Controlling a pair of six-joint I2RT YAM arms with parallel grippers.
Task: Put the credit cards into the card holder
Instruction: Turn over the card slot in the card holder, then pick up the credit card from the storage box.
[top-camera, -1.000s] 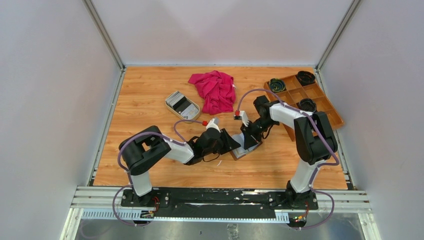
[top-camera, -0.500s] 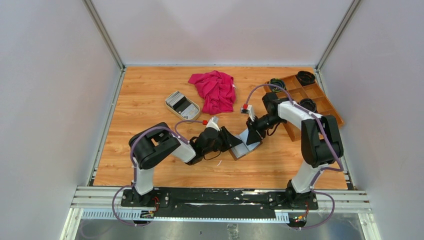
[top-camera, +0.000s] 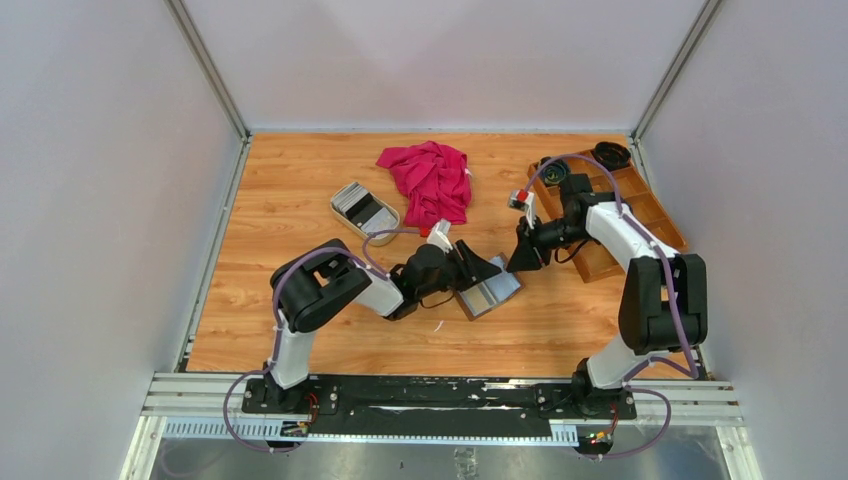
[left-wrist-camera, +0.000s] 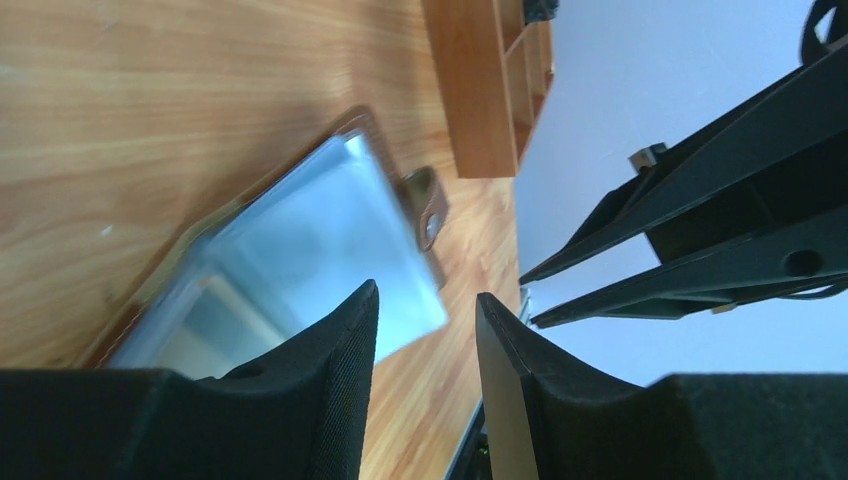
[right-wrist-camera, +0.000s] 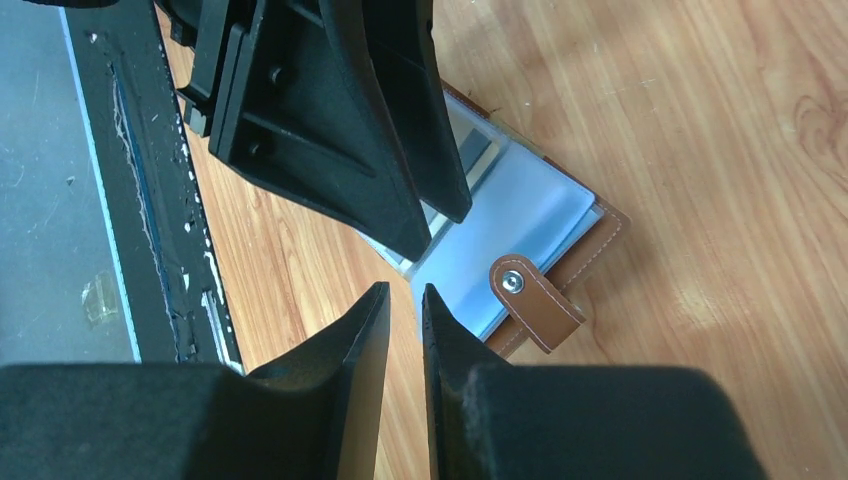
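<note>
The card holder (top-camera: 492, 293) lies open on the table, brown leather with clear sleeves (right-wrist-camera: 530, 215) and its snap tab (right-wrist-camera: 535, 300) at the right edge. A grey card shape shows under the sleeve near the left fingers. My left gripper (top-camera: 494, 268) is open, its fingertips (right-wrist-camera: 415, 240) low over the holder's left half (left-wrist-camera: 300, 240), with nothing between them (left-wrist-camera: 426, 292). My right gripper (top-camera: 516, 264) hangs just right of the holder, open by a slim gap (right-wrist-camera: 405, 288) that holds nothing. More credit cards (top-camera: 358, 203) lie stacked in the beige dish (top-camera: 338, 212) at the back left.
A crumpled red cloth (top-camera: 430, 180) lies behind the holder. At the back right, close beside the right arm, stands a wooden compartment tray (top-camera: 640, 205) with dark round items (top-camera: 611, 153). Grey walls enclose the table on three sides.
The right gripper has drawn back to the right, off the holder, and parted slightly. The left gripper has slid right over the open holder and widened a little.
</note>
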